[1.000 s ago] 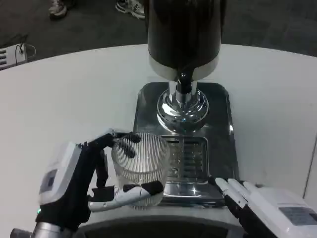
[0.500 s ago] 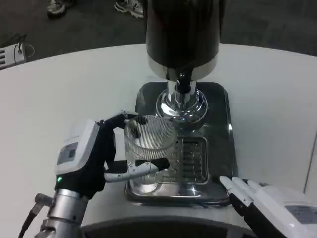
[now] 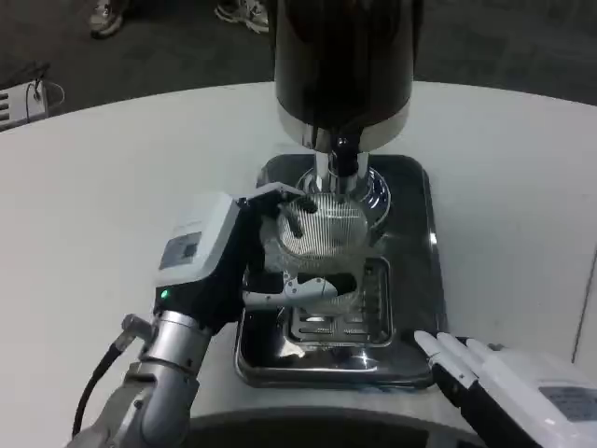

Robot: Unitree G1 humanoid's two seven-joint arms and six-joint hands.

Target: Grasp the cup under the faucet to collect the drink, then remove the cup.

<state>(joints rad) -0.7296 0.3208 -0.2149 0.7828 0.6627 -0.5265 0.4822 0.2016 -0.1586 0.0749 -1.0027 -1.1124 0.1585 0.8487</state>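
Glass, ribbed and clear: the cup looks light, rigid, breakable and slick. Left hand clasps its sidewall, holding it under the faucet. Right hand rests spread, empty.

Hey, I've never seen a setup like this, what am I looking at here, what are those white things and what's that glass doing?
This is a view from a camera on a humanoid robot's head, looking down at a white table. The white and black shapes are its own hands. The left hand grips a ribbed clear cup and holds it over a shiny metal drip tray, just below the faucet of a dark drink dispenser. The right hand waits at the bottom right, fingers out straight, holding nothing. I see no drink flowing. At the top edge, someone's shoes stand on the floor beyond the table.
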